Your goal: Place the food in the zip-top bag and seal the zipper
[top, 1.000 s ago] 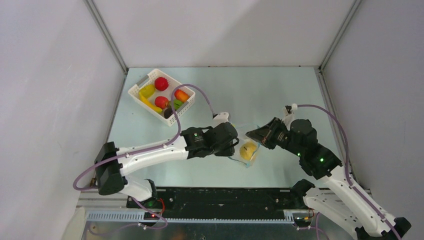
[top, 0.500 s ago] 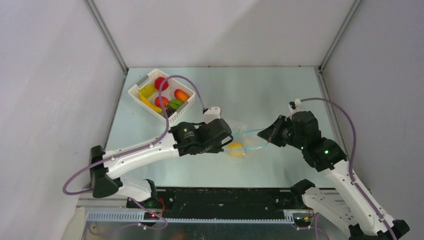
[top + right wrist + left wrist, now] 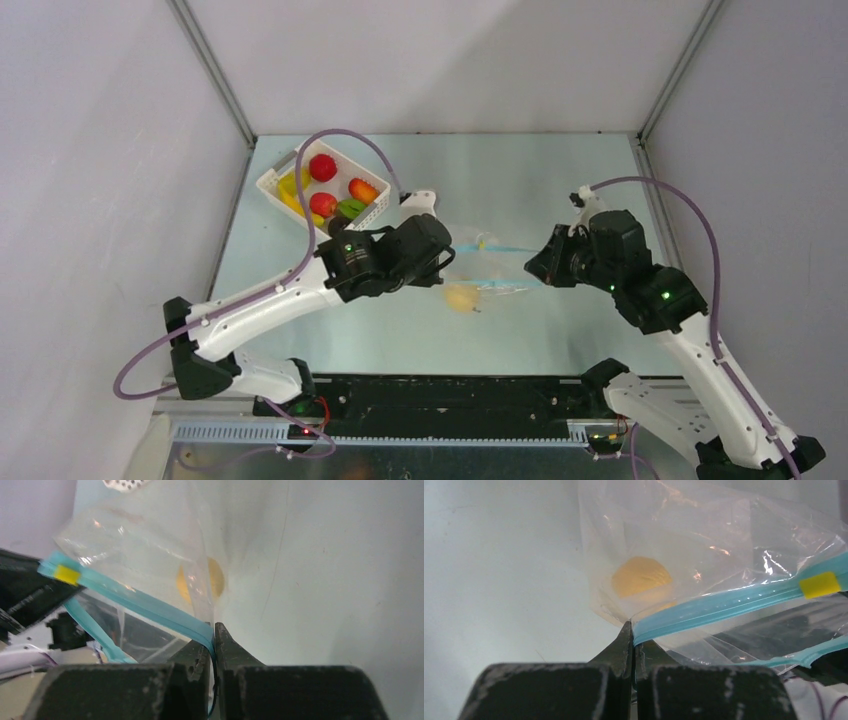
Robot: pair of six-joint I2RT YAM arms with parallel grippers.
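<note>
— How many pieces of toy food can you count?

— One pale yellow toy fruit (image 3: 460,297) sits low inside the zip-top bag (image 3: 487,268). The white slotted basket (image 3: 272,178) at the back left holds seven I can make out: a red fruit (image 3: 322,167), a second red fruit (image 3: 322,204), two yellow pieces (image 3: 291,190), an orange-red piece (image 3: 363,189), a green piece (image 3: 350,208) and a dark piece. The left arm and its cable cover the basket's near corner.

— And the bag?

— There is one clear, crinkly bag, stretched between the two arms near the middle of the table. Its zipper (image 3: 724,602) shows as two light blue strips standing apart, with one small yellow slider tab (image 3: 819,585) on the upper strip.

— The claws?

— There are two. The left gripper (image 3: 633,630) is pinched tight on one end of the upper strip. The right gripper (image 3: 214,632) is clamped on that strip's other end, its jaws almost touching.

— The surface?

— One pale grey-green table (image 3: 560,180), smooth and slightly glossy, with a black rail (image 3: 450,395) along its near edge.

— The room?

— Plain white panels (image 3: 440,60) on three sides, joined at the back corners by two slanting metal posts (image 3: 215,75).
</note>
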